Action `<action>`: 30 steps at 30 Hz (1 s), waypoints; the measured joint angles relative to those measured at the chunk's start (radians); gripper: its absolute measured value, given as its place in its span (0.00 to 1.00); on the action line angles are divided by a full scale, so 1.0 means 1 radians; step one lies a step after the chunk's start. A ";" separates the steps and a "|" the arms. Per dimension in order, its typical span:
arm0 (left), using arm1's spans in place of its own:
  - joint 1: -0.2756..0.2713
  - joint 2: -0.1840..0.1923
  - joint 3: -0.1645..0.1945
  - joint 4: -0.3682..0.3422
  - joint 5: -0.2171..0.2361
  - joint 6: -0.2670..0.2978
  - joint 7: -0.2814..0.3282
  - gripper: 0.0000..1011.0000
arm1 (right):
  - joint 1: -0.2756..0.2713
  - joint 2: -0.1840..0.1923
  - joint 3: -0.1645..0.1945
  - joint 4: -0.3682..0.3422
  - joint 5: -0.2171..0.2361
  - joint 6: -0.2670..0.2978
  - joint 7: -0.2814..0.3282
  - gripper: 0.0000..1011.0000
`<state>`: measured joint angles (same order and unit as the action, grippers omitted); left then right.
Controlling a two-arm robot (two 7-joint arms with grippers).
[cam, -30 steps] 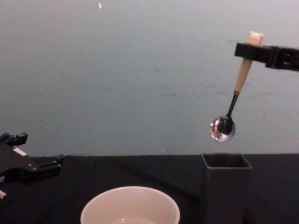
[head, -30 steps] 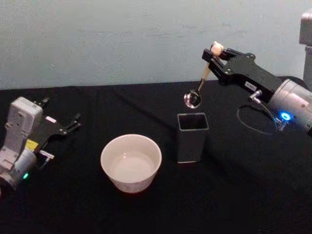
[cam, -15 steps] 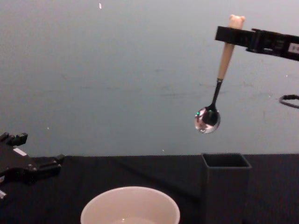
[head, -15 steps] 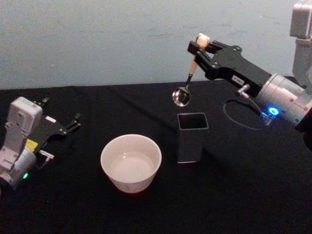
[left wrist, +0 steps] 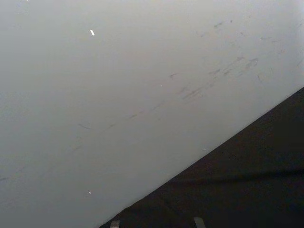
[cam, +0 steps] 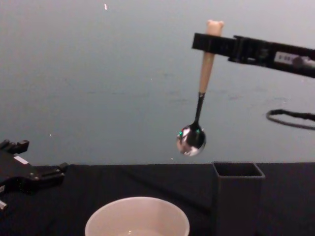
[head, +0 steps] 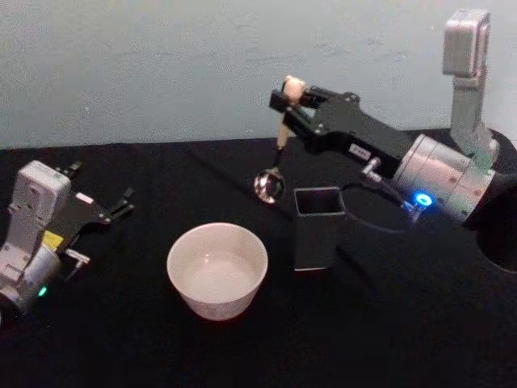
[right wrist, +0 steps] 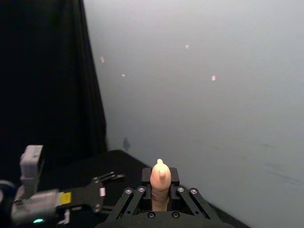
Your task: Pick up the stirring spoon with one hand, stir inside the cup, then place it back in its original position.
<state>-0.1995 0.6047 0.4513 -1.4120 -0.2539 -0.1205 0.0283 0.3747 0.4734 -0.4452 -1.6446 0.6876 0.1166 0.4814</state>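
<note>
Stirring spoon (head: 280,136): picked up, right gripper (head: 286,102) fingers clamped on handle, bowl below them. Cup (head: 214,303): stirring and return judged outstanding. Left gripper (head: 123,204) parked.

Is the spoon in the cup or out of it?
Out. The stirring spoon hangs bowl-down from the right gripper, in the air left of the cup.
</note>
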 joint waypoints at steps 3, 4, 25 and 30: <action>0.000 0.000 0.000 0.000 0.000 0.000 0.000 0.99 | 0.000 0.003 -0.012 -0.001 0.000 -0.001 0.007 0.21; 0.000 0.000 0.000 0.000 0.000 0.000 0.000 0.99 | 0.000 0.004 -0.017 -0.001 0.000 -0.001 0.009 0.21; 0.000 0.000 0.000 0.000 0.000 0.000 0.000 0.99 | -0.006 -0.006 -0.111 0.069 -0.046 -0.027 0.056 0.21; 0.000 0.000 0.000 0.000 0.000 0.000 0.000 0.99 | -0.004 -0.021 -0.124 0.093 -0.062 -0.035 0.055 0.21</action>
<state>-0.1995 0.6047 0.4514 -1.4120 -0.2539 -0.1205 0.0283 0.3708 0.4519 -0.5689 -1.5515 0.6259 0.0819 0.5359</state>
